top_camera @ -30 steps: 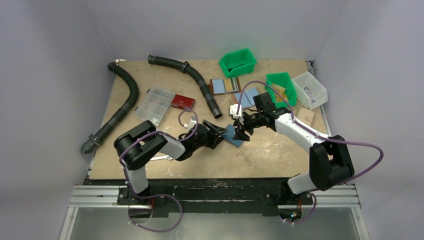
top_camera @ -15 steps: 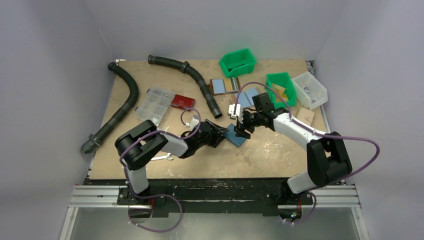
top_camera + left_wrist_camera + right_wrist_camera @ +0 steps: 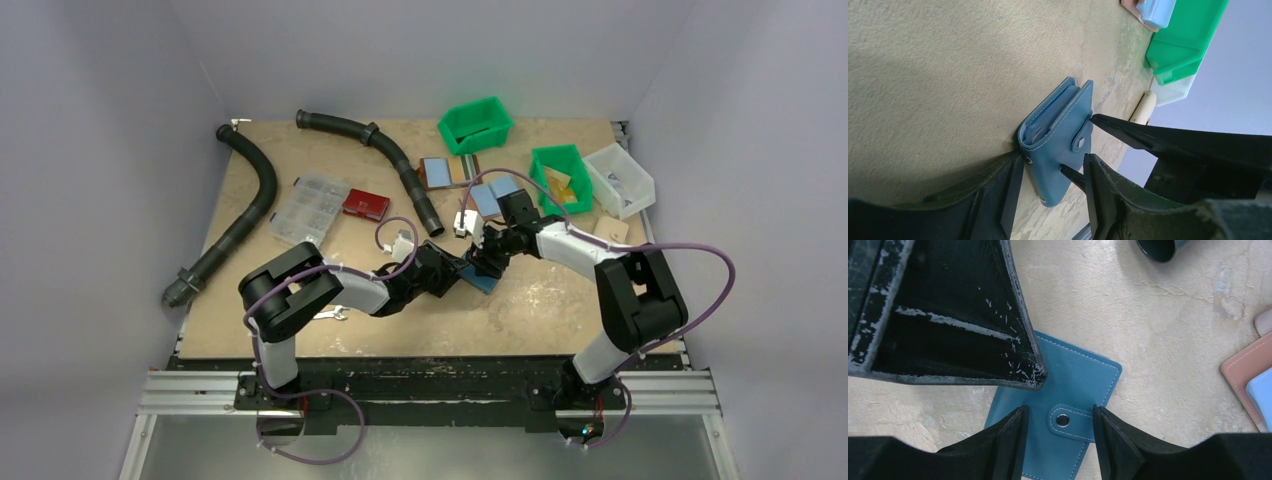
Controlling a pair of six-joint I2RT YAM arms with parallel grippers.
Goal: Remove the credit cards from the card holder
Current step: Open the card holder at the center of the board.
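Note:
The card holder (image 3: pixel 482 278) is a small blue wallet, folded and snapped shut, near the middle of the table. My left gripper (image 3: pixel 462 272) is open across its near end: one finger sits under the spine, the other stands a little off the front face (image 3: pixel 1058 145). My right gripper (image 3: pixel 1058 411) is open above it. Its fingers (image 3: pixel 1108 440) straddle the snap tab (image 3: pixel 1070 421), and one fingertip rests at the tab's end. The left gripper's upper finger (image 3: pixel 948 315) covers the holder's far corner. The credit cards are hidden inside the folded holder.
Two open brown-backed, blue-lined holders (image 3: pixel 448 171) (image 3: pixel 495 195) lie behind my grippers. Green bins (image 3: pixel 476 124) (image 3: pixel 560 175) and a white bin (image 3: pixel 620 180) stand at the back right. Black hoses (image 3: pixel 400 165) (image 3: pixel 235 220), a clear organiser (image 3: pixel 310 208) and a red case (image 3: pixel 366 204) lie to the left.
The right gripper has come down and left onto the holder, its jaws narrowing around the snap tab. The left gripper has slid right and now straddles the holder's end.

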